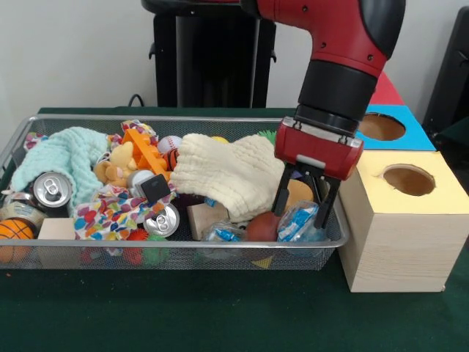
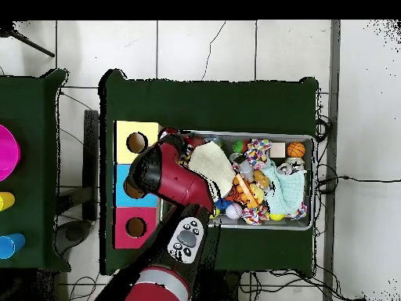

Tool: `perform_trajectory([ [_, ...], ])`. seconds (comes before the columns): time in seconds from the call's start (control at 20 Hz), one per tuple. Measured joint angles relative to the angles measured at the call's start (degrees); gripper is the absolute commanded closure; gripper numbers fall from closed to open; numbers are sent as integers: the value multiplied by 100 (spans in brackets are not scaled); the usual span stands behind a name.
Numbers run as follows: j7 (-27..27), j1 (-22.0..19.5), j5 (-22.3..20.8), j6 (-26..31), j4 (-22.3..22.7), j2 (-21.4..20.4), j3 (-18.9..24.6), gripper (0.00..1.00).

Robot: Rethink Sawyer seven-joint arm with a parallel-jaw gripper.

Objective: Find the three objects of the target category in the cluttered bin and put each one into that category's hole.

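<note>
Green worktop (image 1: 220, 315) carrying mesh bin (image 1: 183, 253) at frame left and centre. Inside, going left to right: basketball (image 1: 15, 230), soda can (image 1: 50, 189), teal cloth (image 1: 62, 154), cream cloth (image 1: 231, 172), blue-white packet (image 1: 298, 222). Claw (image 1: 304, 209) hanging at bin's right end, fingers spread, straddling packet, gripping nothing. Yellow-topped wooden box (image 1: 399, 235) sitting at right, hole (image 1: 408, 179) showing on top.

My red and black arm, seen from the front and from above.
My arm (image 1: 344, 37) has glossy red shells and black cylindrical joints; my tool (image 1: 306, 209) has a red boxy housing with two slim black fingers (image 1: 281, 192); a grey button panel sits on one link.
</note>
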Motion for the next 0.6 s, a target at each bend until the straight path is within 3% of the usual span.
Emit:
perform_trajectory([
  [0.6,0,95,377,-2,-2,288,-26,0],
])
